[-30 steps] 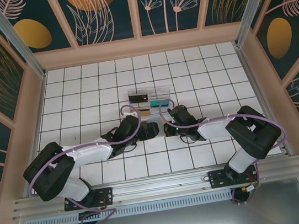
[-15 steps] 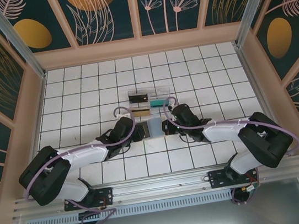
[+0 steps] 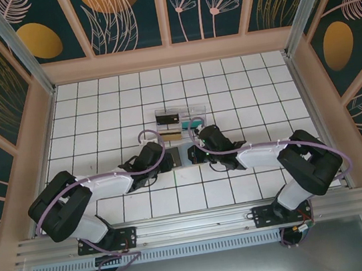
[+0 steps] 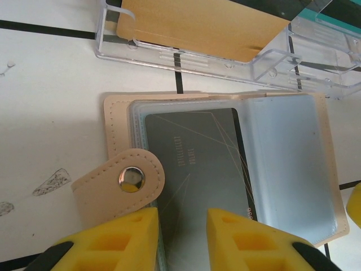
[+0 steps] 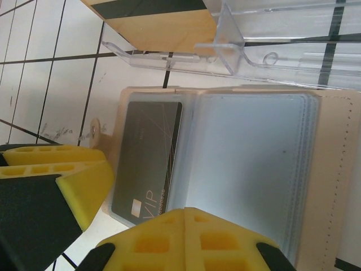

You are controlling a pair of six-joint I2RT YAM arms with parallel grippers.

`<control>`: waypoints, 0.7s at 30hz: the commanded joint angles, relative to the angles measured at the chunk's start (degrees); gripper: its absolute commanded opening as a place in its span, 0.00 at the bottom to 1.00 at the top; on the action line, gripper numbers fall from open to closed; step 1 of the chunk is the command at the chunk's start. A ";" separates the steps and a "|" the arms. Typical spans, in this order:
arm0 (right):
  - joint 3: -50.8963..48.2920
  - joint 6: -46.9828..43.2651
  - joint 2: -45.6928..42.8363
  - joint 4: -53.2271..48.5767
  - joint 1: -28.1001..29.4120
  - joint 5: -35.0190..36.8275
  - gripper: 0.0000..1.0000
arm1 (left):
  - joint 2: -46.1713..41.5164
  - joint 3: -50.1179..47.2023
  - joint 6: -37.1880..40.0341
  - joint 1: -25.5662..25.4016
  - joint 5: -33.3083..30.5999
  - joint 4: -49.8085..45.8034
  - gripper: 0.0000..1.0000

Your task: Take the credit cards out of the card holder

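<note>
The card holder (image 4: 287, 164) lies on the table (image 4: 51, 113) before the tray (image 4: 271, 62), credit card (image 4: 197, 164) inside.

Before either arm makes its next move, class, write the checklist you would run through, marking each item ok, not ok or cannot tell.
1. Tan folding card holder lying open: ok.
2. Dark grey plastic card sitting face up in a sleeve, ready to pull: ok.
3. Left hand open, straddling the card's near end: ok.
4. Right hand pinning the holder down: cannot tell; its fingers are together at the holder's near edge.
5. Snap tab clear of the card's way out: cannot tell.
6. Clear plastic tray lying apart from the holder: ok.
</note>
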 commanded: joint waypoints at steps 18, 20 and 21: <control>2.04 1.54 2.73 0.52 0.65 -0.87 0.08 | 4.33 -0.37 -0.37 0.34 5.47 4.68 0.29; 2.39 2.11 3.52 0.56 0.56 -1.17 0.10 | 4.41 -0.35 -0.36 0.34 5.89 4.86 0.29; 2.52 2.55 4.02 0.89 0.55 -1.61 0.10 | 4.42 -0.37 -0.37 0.34 6.09 4.96 0.29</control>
